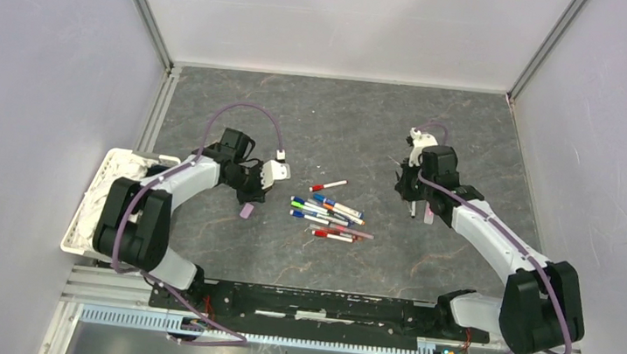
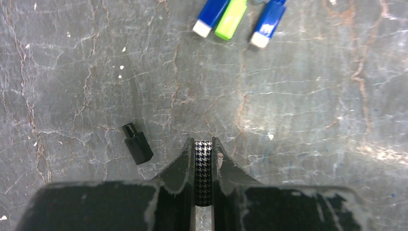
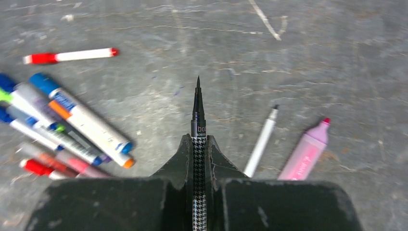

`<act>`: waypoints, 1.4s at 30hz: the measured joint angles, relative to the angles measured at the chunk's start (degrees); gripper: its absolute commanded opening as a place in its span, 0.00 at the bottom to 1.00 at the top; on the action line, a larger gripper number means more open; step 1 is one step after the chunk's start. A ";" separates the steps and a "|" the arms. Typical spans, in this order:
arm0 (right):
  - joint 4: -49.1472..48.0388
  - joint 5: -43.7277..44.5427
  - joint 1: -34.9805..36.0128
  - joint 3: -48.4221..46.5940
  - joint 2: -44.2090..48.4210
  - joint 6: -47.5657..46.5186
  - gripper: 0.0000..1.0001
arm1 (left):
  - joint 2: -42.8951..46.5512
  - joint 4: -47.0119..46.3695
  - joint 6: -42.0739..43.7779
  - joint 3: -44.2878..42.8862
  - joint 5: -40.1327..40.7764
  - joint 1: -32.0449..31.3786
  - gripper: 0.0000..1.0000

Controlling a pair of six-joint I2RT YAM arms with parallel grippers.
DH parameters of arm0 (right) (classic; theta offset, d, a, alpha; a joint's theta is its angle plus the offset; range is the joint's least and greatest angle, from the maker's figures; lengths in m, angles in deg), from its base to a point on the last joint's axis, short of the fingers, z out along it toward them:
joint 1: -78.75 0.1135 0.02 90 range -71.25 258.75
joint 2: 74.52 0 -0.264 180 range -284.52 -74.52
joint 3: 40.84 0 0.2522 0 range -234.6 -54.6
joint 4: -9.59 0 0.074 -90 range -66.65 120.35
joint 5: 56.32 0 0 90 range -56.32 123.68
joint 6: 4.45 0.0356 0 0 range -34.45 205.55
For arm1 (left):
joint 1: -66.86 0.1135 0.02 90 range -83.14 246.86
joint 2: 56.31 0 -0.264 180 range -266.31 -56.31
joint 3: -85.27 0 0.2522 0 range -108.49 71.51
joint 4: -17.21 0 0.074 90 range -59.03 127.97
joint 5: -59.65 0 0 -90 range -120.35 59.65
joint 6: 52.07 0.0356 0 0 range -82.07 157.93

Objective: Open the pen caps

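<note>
My left gripper (image 2: 203, 144) is shut on a short houndstooth pen cap (image 2: 203, 168), held just above the table; it sits left of centre in the top view (image 1: 258, 184). A black cap (image 2: 137, 144) lies on the table to its left, and a lilac cap (image 1: 246, 211) lies below it in the top view. My right gripper (image 3: 197, 139) is shut on the houndstooth pen (image 3: 198, 115), its bare black pointed tip sticking out forward. A pile of several capped pens (image 1: 332, 218) lies between the arms and also shows in the right wrist view (image 3: 79, 120).
A red-and-white pen (image 3: 70, 56) lies apart above the pile. A thin white pen (image 3: 261, 142) and a pink highlighter (image 3: 305, 151), both uncapped, lie right of my right gripper. A white tray (image 1: 97, 198) stands at the left table edge. Walls enclose three sides.
</note>
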 measured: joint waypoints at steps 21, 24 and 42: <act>-9.60 17.27 -3.91 5.07 -8.37 0.17 0.07 | 2.36 11.87 -5.18 -11.61 -5.57 -0.52 1.00; -10.64 17.92 -4.35 6.12 -8.76 0.15 0.11 | 4.31 16.15 -6.82 -17.33 -8.02 -0.52 1.00; -11.54 18.43 -4.52 7.91 -9.46 0.66 0.41 | 15.17 21.24 -23.04 -30.80 0.11 1.68 1.00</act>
